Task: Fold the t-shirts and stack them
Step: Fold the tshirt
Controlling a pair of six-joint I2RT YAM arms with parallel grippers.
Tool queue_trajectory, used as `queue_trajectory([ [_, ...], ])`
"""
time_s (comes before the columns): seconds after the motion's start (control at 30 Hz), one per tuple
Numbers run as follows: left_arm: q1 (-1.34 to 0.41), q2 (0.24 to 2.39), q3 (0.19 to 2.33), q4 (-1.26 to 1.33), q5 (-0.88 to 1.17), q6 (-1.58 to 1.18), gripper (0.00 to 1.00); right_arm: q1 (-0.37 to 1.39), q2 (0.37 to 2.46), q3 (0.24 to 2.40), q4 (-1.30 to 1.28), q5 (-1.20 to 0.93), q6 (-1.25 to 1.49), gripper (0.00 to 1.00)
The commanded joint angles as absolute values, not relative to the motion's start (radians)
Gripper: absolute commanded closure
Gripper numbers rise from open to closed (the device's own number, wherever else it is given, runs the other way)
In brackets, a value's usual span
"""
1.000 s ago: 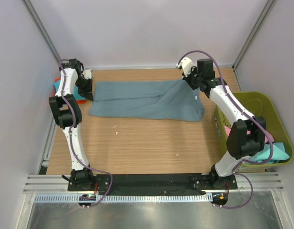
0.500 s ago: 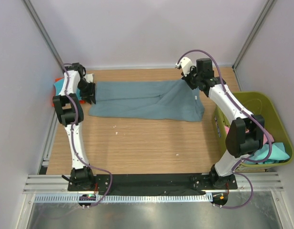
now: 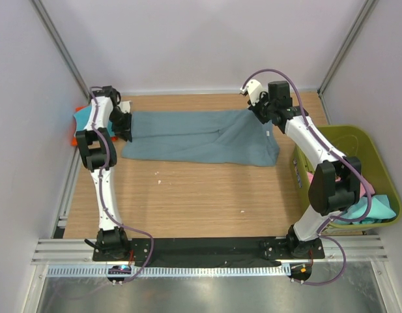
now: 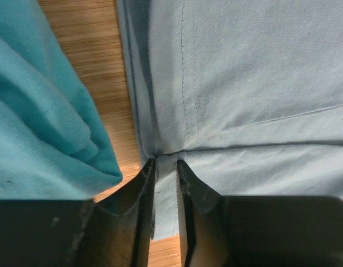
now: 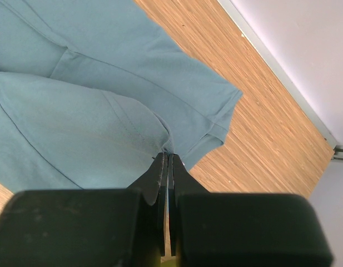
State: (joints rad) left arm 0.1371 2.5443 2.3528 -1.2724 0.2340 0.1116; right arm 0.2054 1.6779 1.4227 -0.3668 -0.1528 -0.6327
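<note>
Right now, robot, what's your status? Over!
Status: left gripper slightly open, straddling one end of the blue-grey shirt. The right gripper shut on its other end. A turquoise shirt lies close beside the left one.

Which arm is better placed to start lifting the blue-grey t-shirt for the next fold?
Probably right: the right end effector is shut, pinching a puckered fold of the blue-grey t-shirt. The left end effector only straddles the hem, jaws apart, and must close first.

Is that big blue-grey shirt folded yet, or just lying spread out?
Partly folded. The blue-grey shirt lies as a long band across the table, its layers doubled over each other; it is not yet a compact bundle.
</note>
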Motion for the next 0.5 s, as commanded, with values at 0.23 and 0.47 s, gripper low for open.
queue_trajectory([
  [0.23, 0.126, 2.530, 2.370, -1.267, 0.226, 0.117, 1.00, 0.199, 1.634, 1.417, -0.310, -0.161, -0.623, 0.99],
  [0.47, 0.127, 2.436, 2.346, -1.266, 0.224, 0.109, 1.00, 0.199, 1.609, 1.417, -0.304, -0.140, -0.632, 0.98],
])
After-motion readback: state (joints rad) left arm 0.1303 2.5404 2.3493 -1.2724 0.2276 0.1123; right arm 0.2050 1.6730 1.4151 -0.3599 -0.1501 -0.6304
